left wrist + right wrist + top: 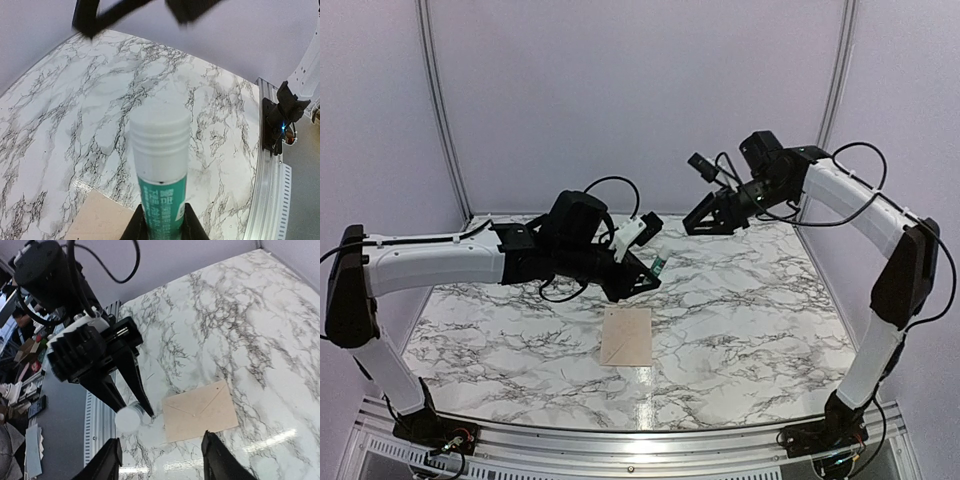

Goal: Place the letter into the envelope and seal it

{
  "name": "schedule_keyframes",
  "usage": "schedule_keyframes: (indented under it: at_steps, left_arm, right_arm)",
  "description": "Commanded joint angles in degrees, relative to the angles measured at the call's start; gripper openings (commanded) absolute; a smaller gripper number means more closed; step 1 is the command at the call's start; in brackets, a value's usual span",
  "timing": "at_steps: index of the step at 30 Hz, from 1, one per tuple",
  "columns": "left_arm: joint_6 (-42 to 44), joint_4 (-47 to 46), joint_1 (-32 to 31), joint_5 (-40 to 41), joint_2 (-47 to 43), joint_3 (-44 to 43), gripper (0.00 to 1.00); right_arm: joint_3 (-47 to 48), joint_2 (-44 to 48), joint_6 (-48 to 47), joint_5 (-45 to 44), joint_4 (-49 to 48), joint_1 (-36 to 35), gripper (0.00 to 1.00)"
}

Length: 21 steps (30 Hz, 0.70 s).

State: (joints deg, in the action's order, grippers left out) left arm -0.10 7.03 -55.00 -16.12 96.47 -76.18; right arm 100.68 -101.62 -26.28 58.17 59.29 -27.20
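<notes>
The cream envelope (pixel 625 337) lies flat on the marble table, its triangular flap folded down over the body, as the right wrist view (pixel 200 412) shows. A corner of it shows in the left wrist view (pixel 100 220). The letter is not in view. My left gripper (pixel 642 280) is shut on a glue stick (pixel 160 160) with a green label and white cap, held in the air just beyond the envelope's far edge. The stick also shows in the top view (pixel 658 265) and the right wrist view (pixel 128 419). My right gripper (pixel 705 222) is open and empty, raised high at the back right (pixel 162 465).
The marble table (pixel 750 300) has a metal rail along its near edge (pixel 640 440). Pale walls close the back and sides. The right arm's base (pixel 280 120) shows by the rail in the left wrist view.
</notes>
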Motion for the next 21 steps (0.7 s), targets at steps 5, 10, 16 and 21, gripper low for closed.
schedule_keyframes:
  at_steps: [5, 10, 16, 21]
  left_arm:
    - [-2.79, -9.77, 1.37, -6.91, -5.77, 7.10, 0.04]
    - [-7.79, -21.92, 1.16, -11.45, -7.08, 10.33, 0.04]
    - [-9.04, -24.64, -0.08, -11.87, -5.32, 8.28, 0.04]
    - [-10.12, -25.77, -0.18, -12.21, -4.30, 7.39, 0.04]
  right_arm:
    - [-0.77, 5.66, -11.92, 11.50, 3.13, 8.13, 0.58]
    - [-6.22, 5.89, -7.47, 24.51, -4.76, 7.65, 0.58]
    - [-10.23, 7.40, 0.56, 22.27, -14.74, 2.34, 0.57]
    - [-15.52, 10.10, 9.13, 21.52, -26.95, -0.61, 0.57]
